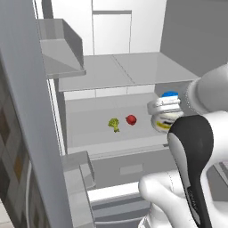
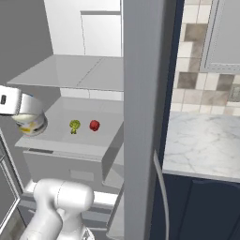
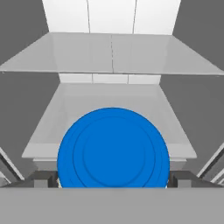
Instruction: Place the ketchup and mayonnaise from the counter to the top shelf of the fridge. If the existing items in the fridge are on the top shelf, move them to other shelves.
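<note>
Grey fridge (image 1: 133,40) walls frame the left base view, where the top shelf (image 1: 120,69) is seen bare, while the broccoli-like floret (image 1: 114,124) and the red ball (image 1: 131,119) lie close together on the shelf below it (image 1: 89,129); the existing items therefore need no moving. At the right, the mayonnaise (image 1: 165,120) with its blue lid (image 1: 169,94) is carried tilted at the pincer (image 1: 164,107), level with that lower shelf and not yet raised to the top one. From the right base view, the jar is seen at the fridge's open left front beside the lower shelf's edge, and the marble tabletop (image 2: 206,140) is seen with no bottle on its visible part; the ketchup is judged still to be fetched. Along the hand view, the lid fills the gap between the two finger tips, which stand wide on either side of it, so the pincer is judged to be gripping the mayonnaise. Neither placement is finished.
</note>
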You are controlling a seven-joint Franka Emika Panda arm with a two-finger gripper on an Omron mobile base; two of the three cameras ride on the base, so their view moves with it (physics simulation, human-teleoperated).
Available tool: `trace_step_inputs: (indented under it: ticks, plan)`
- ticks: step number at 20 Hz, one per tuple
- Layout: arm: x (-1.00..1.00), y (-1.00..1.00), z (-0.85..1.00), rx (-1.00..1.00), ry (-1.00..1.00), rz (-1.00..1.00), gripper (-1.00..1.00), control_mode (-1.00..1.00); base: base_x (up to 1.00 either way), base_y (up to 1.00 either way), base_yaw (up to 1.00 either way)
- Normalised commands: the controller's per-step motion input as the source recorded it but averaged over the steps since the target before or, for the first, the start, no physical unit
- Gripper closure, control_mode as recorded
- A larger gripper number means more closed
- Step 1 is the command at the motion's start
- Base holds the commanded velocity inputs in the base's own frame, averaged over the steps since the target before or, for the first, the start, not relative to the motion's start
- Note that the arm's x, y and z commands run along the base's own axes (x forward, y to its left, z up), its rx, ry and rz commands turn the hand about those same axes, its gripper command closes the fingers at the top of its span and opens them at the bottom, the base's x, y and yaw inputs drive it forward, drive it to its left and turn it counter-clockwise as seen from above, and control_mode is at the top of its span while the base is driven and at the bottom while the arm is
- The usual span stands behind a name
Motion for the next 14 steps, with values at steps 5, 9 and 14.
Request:
trace_step_inputs:
  ticks: [5,9,14]
  plan:
    - [0.53,0.04,0.84,-0.09,-0.21,0.00,1.00,-1.00,0.00,0.00,0.00]
    - [1.00,0.00,0.35,-0.02,-0.04,0.00,1.00,-1.00,0.00,0.00,0.00]
    - [1.00,0.00,-0.01,-0.01,0.00,0.00,1.00,-1.00,0.00,0.00,0.00]
